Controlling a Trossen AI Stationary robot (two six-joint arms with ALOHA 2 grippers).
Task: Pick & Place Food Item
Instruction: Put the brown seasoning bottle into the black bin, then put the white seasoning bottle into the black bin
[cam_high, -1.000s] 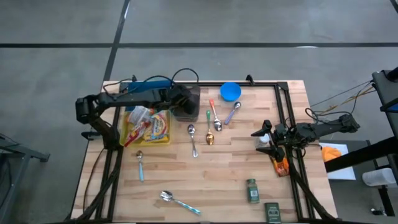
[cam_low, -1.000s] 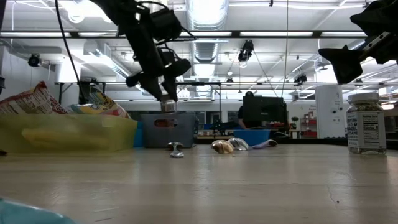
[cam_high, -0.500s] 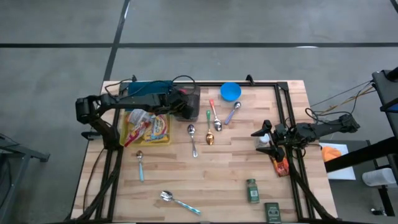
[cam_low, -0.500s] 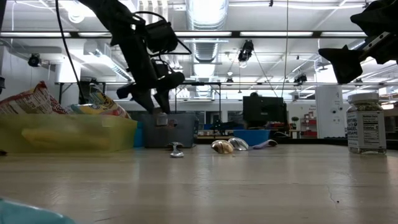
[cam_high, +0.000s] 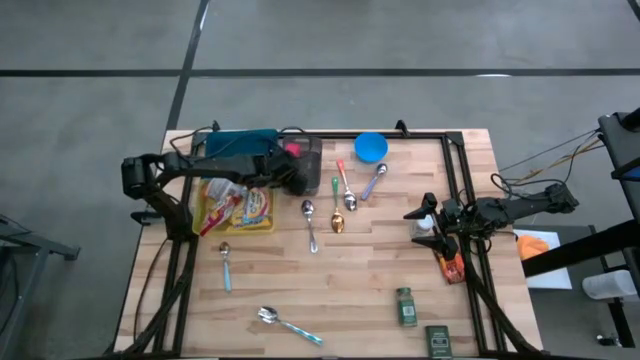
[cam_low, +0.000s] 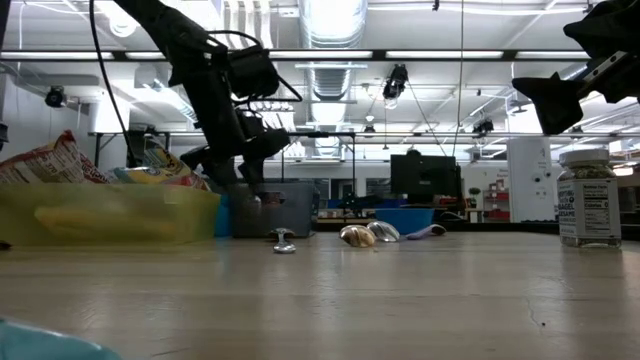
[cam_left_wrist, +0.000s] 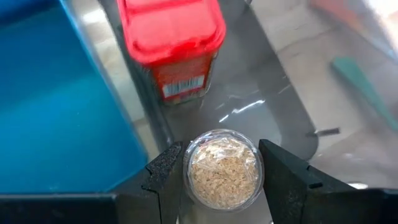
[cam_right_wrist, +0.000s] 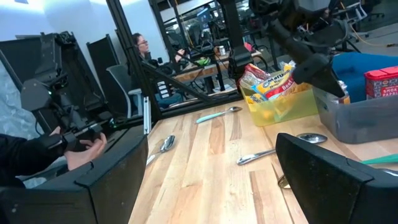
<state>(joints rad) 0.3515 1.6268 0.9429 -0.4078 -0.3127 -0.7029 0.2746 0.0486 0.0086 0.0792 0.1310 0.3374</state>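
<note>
Hanging right over the clear grey bin (cam_left_wrist: 261, 118), the left gripper (cam_left_wrist: 222, 177) pinches a small glass jar of flakes (cam_left_wrist: 224, 169) between its 2 fingers, jar upright, its long axis pointing straight down into the bin. A red-lidded spice container (cam_left_wrist: 174, 46) lies in there just ahead of the jar. The right gripper (cam_high: 425, 218) waits spread wide, well apart across the table, so this drop is the left arm's.

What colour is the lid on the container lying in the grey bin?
Red; the container in the grey bin shows best in the left wrist view.
</note>
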